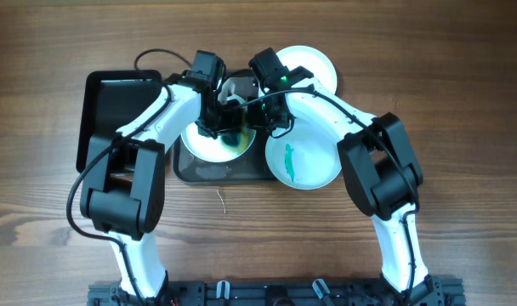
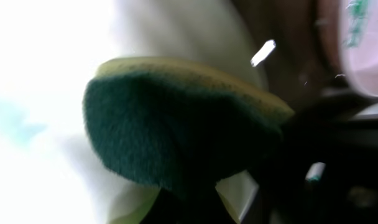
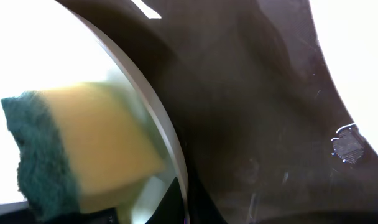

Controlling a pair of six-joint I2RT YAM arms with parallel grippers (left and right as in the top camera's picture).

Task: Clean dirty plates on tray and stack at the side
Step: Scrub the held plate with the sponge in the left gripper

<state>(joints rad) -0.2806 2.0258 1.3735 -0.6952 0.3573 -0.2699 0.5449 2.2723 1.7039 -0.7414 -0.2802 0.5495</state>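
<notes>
L hand point(image 1: 219, 127) w/ sponge point(image 2: 176, 124), wood table point(image 1: 463, 68)

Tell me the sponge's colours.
The sponge is yellow with a dark teal-green scouring layer; clearest in the right wrist view.

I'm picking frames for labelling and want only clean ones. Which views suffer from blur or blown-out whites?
Overhead: sharp and evenly lit, the green smear on the plate reads clearly. Left wrist: the sponge is soft with blur, the left side blown out white. Right wrist: the sponge is blurred too, the white areas overexposed.
</notes>
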